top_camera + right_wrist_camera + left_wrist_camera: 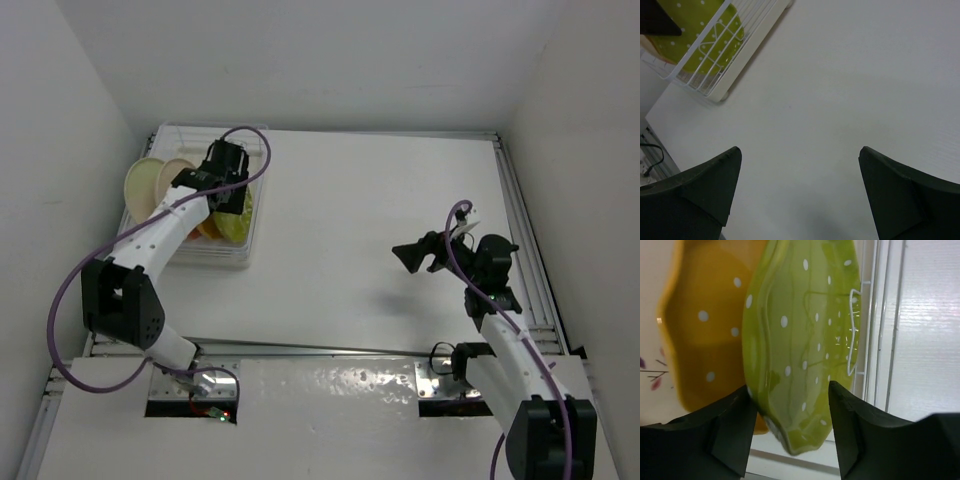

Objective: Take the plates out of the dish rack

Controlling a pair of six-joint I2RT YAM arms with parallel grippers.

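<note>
The left end effector [792,432] has its two dark fingers [727,432] set on either side of the lower edge of the green plate [805,340], partly closed around it; whether they press on it I cannot tell. Just behind that plate stands the orange plate [705,330], and past it a cream one with pink marks [650,370]. All stand upright in the rack [240,245], at the far left of the worktop [370,220]. The left arm reaches forward and bends down over the rack. The right end effector [412,255] hangs wide open and empty above the bare worktop, well apart from the rack, its arm raised with the wrist turned left.
</note>
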